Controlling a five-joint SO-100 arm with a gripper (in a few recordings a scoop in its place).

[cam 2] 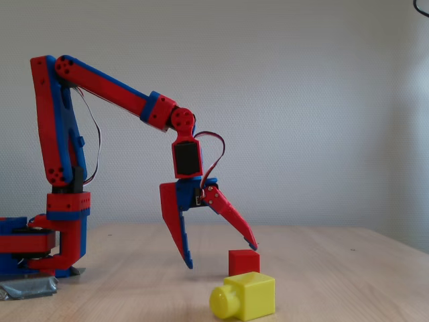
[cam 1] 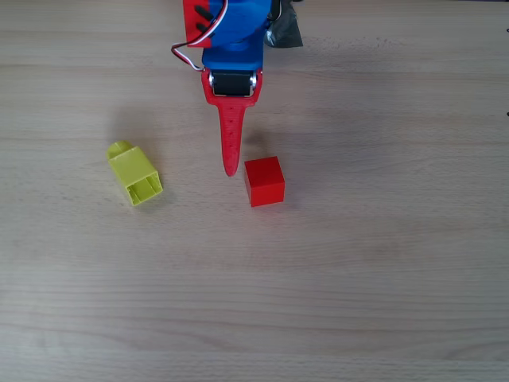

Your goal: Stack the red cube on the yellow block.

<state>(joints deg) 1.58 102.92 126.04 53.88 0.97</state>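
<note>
One wooden table (cam 1: pixel 382 302) carries everything here, its pale grain running across the overhead view and showing as a flat tan surface in the fixed view. On it stands the red and blue arm (cam 2: pixel 100 87), its base at the left of the fixed view beside a strip of grey tape (cam 2: pixel 30 288), its upper links rising and then sloping down to the right with thin wires looping along them. At its end the gripper (cam 2: pixel 221 256) hangs point-down with its jaws spread wide and nothing between them; in the fixed view one finger reaches down near the table and the other angles out to the right, its tip just above the red cube. From overhead a single red pointed finger (cam 1: pixel 231 139) shows, its tip just beside the cube's upper left corner. The yellow block (cam 1: pixel 135 175) lies on its side on the table, well apart from the cube at the left of the overhead view, hollow end toward the lower right and round stud toward the upper left. The red cube (cam 1: pixel 264 181) sits flat on the table, near the middle of the overhead view.
</note>
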